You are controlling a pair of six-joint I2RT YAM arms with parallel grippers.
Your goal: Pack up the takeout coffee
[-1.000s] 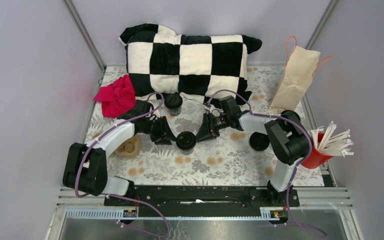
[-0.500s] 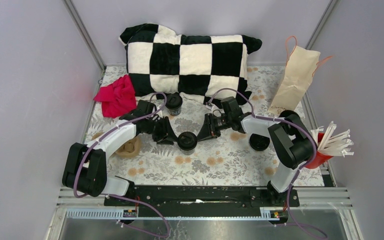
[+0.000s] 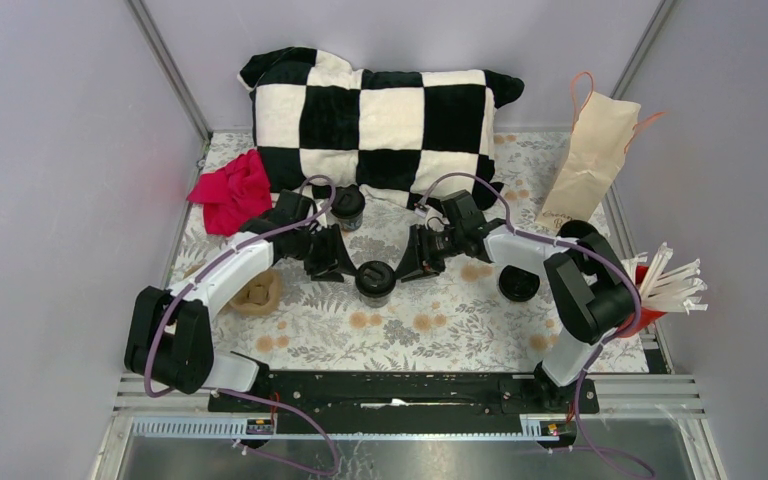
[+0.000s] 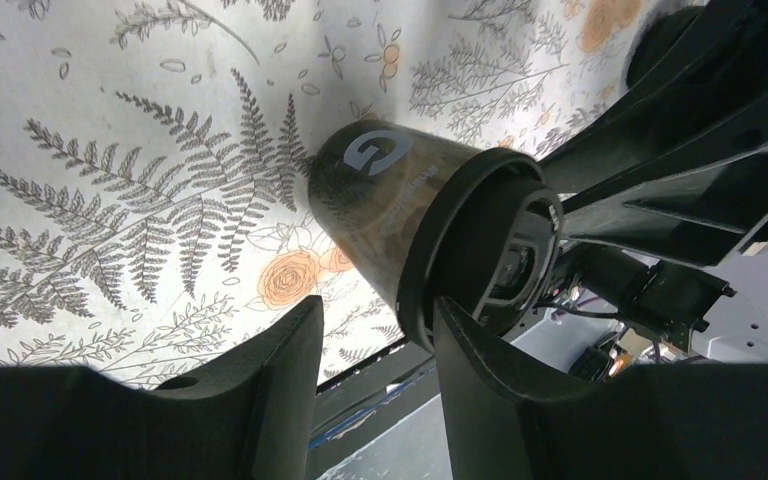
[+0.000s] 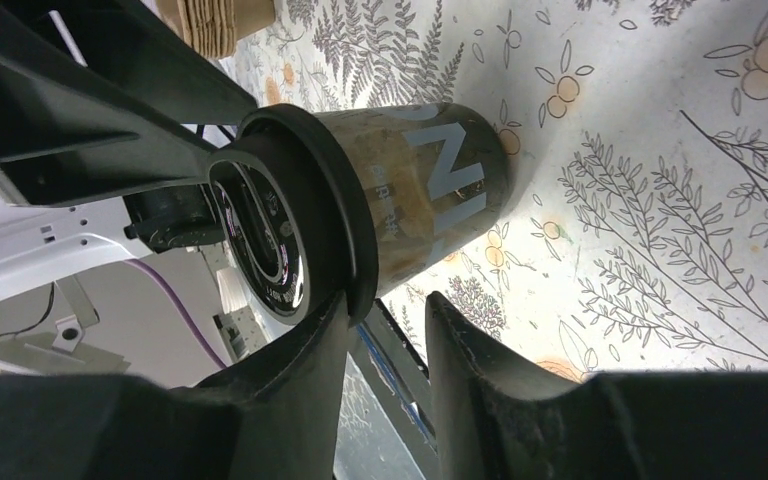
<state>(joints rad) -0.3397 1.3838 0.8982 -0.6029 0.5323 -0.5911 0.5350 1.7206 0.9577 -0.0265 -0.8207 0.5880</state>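
Top external view: a black lidded middle cup stands upright on the flower-patterned worktop, roughly midway between the two arms. The left fingers reach in at its left side and the right fingers at its right side, both close against it. A second cup, also black with a lid, stands farther back, just in front of the checkered pillow. A red cloth lies by the pillow's left corner, and a brown pulp carrier sits beside the left arm. A paper bag leans at the back right, with a red cup of straws at the right edge.

Left wrist view: the left fingers are spread apart with nothing between them. The middle cup is just beyond the tips, and its lid rim is up against one finger. The other arm's black fingers sit behind the lid.

Right wrist view: the right fingers stand slightly parted, gripping nothing. The middle cup is just ahead, its lid rim meeting one fingertip. The pulp carrier shows at the top edge.
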